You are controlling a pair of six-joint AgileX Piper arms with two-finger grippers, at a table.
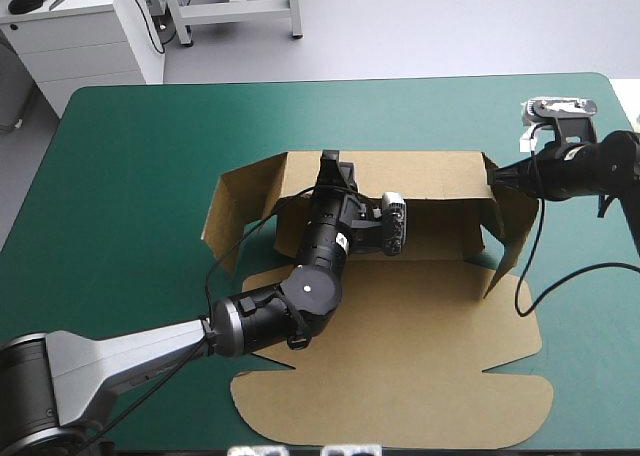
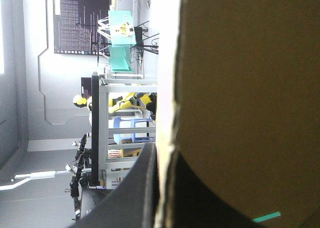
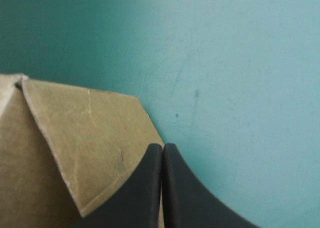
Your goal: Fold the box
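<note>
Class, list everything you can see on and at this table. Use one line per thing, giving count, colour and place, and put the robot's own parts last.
box: one, brown, middle of the table; far wall and both end flaps raised, lid flat toward the near edge.
table cover: one, teal-green, under and around the box.
left pincer: one, black, at the top edge of the box's far wall, shut on the board.
right pincer: one, black, shut, its tip at the box's far right corner beside the raised end flap.
</note>
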